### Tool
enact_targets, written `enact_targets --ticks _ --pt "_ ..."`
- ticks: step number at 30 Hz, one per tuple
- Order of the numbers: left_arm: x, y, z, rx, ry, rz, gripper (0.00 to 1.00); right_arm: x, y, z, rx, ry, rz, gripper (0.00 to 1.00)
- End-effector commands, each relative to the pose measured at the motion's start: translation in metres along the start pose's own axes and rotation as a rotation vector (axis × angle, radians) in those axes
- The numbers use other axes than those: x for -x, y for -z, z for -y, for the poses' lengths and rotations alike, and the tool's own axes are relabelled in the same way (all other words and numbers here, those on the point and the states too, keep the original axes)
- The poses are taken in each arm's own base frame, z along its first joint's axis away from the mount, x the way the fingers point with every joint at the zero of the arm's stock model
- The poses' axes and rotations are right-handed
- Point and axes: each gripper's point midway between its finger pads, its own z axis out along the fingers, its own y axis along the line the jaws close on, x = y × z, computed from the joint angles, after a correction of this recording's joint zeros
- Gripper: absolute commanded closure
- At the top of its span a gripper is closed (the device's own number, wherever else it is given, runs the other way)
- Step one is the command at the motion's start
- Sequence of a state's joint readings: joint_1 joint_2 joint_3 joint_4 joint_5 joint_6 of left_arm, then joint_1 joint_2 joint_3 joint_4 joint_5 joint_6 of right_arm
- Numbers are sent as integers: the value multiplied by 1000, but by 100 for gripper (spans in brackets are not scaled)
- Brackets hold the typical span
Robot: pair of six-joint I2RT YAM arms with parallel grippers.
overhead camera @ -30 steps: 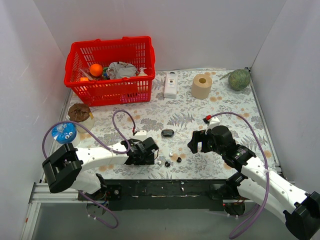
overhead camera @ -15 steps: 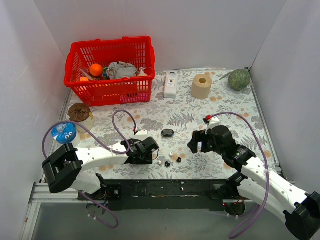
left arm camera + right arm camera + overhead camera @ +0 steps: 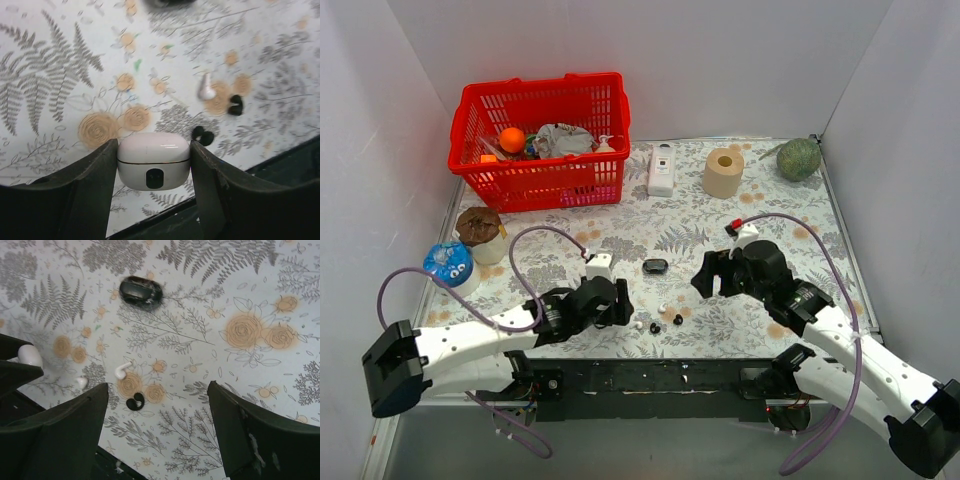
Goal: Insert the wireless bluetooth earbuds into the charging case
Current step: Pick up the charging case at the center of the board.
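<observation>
My left gripper (image 3: 154, 167) is shut on a white charging case (image 3: 154, 159) with its lid closed, low over the floral table near the front edge. Just beyond it lie a white earbud (image 3: 205, 88) and two black earbuds (image 3: 235, 105) (image 3: 203, 135). From above, the left gripper (image 3: 618, 316) sits left of the small buds (image 3: 655, 327). A black charging case (image 3: 655, 266) (image 3: 141, 291), lid shut, lies further back. My right gripper (image 3: 157, 425) (image 3: 710, 283) hangs open and empty above the table, right of a white earbud (image 3: 122, 370) and a black earbud (image 3: 135, 402).
A red basket (image 3: 540, 140) full of items stands at the back left. Along the back are a white bottle (image 3: 662, 170), a paper roll (image 3: 724, 172) and a green melon (image 3: 798, 158). A blue-lidded jar (image 3: 448, 264) and a brown-lidded cup (image 3: 480, 228) sit at the left edge.
The left jaws have narrowed onto the white case, and the left arm has swung its elbow out to the lower left. The right gripper has shifted slightly back.
</observation>
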State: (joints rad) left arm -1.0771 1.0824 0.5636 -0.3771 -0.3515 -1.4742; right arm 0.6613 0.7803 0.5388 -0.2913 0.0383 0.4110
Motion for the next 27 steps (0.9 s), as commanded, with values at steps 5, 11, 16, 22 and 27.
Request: enact_targets --ticks 5,11,16,22,27 --pt "74 44 62 -446 -214 498 90 75 27 -66 224 81 51 10" --pt "93 70 81 -574 -432 732 90 100 39 -89 289 89 43 9" --pt "98 66 92 -565 -646 799 100 97 34 -101 318 81 -66 9" --pt "112 71 93 -508 -763 889 100 104 40 -123 382 105 -69 9" --pt "118 79 92 -500 -771 938 100 109 40 -142 408 181 -49 5"
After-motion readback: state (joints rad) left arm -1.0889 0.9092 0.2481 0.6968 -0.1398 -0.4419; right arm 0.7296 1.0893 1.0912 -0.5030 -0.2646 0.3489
